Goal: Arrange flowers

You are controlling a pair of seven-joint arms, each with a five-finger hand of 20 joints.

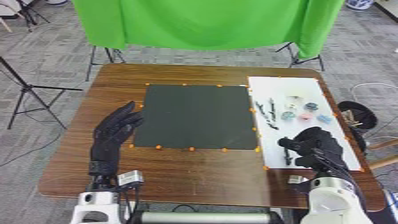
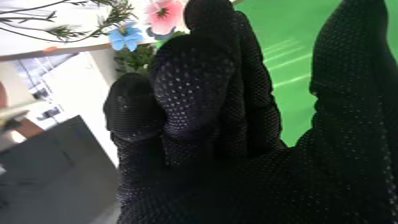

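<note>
Green cloth (image 1: 209,22) (rather bright), grey floor (image 1: 58,55)

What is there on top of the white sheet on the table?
On the white sheet are small flower heads and dark stems; what lies beneath the right hand is covered.

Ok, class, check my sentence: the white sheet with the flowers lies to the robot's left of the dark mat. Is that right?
No, "left" is wrong: the head view shows the white sheet with the flowers to the robot's right of the dark mat.

There's a pink flower (image 2: 163,16), a blue flower (image 2: 125,36) and green cloth (image 1: 209,22).
</note>
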